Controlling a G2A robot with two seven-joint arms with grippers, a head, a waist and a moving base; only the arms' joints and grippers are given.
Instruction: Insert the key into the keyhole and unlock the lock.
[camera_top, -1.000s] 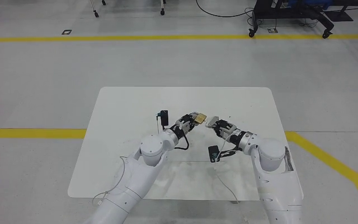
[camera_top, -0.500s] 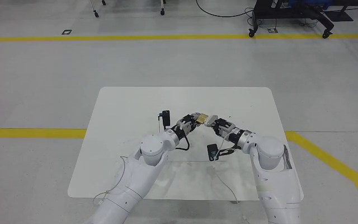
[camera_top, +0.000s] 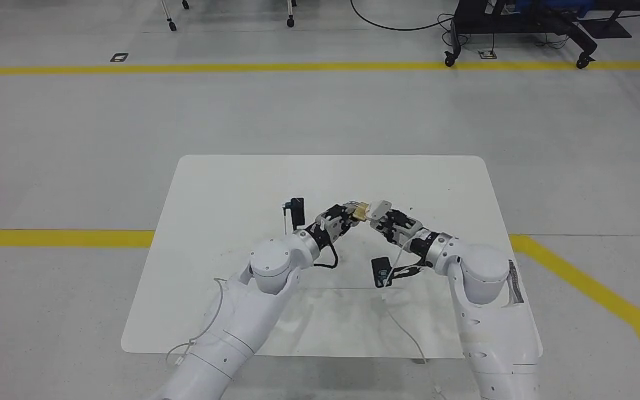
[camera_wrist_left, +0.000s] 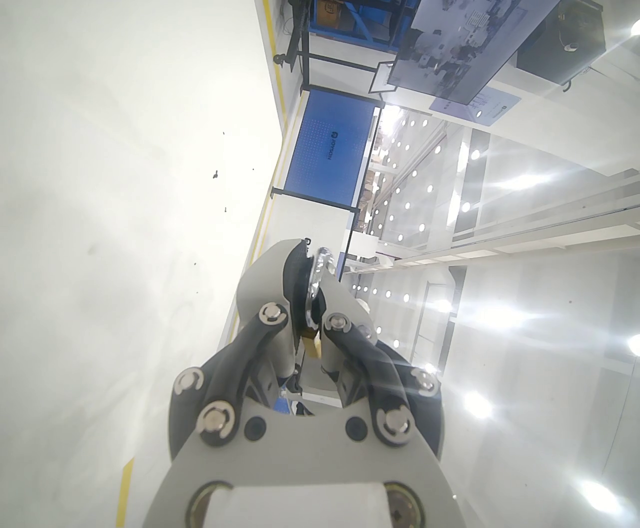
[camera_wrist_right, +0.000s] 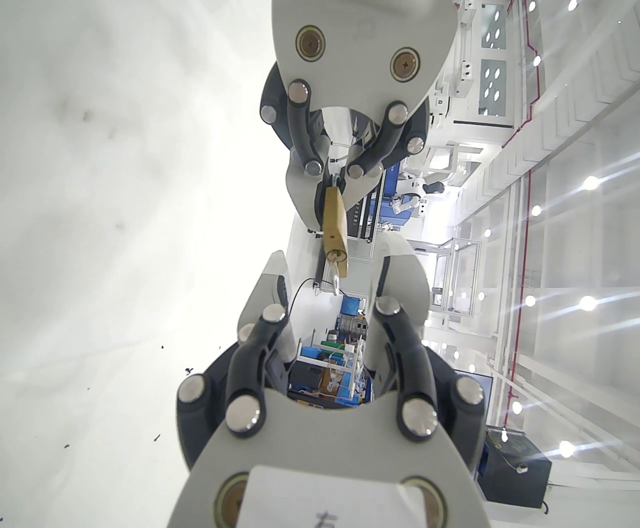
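Lock (camera_wrist_right: 334, 220), brass-bodied, held in the air over the middle of the bench (camera_top: 230, 200), about halfway between its left and right edges and clear of the white surface. Its silver shackle (camera_wrist_left: 315, 285) is pinched between the jaws of the left gripper (camera_top: 345, 212), which are closed tight on it, with a small part of the brass body showing behind them. Whether the shackle is latched or free cannot be told.

At the opposite end of the body, a silver key (camera_wrist_right: 335, 279) sticks out of the keyhole, pointing toward the right gripper (camera_top: 381, 214). That gripper faces the left one nose to nose, just beside the lock. Its jaws stand wide apart. The key's head lies in the gap between the two fingertips (camera_wrist_right: 274, 270), and neither fingertip touches it.

Both arms reach in from the bench's near edge and meet at the lock. A few small dark specks (camera_wrist_left: 215, 174) dot the bench surface. A yellow floor line (camera_top: 75, 238) runs past the left edge of the bench.
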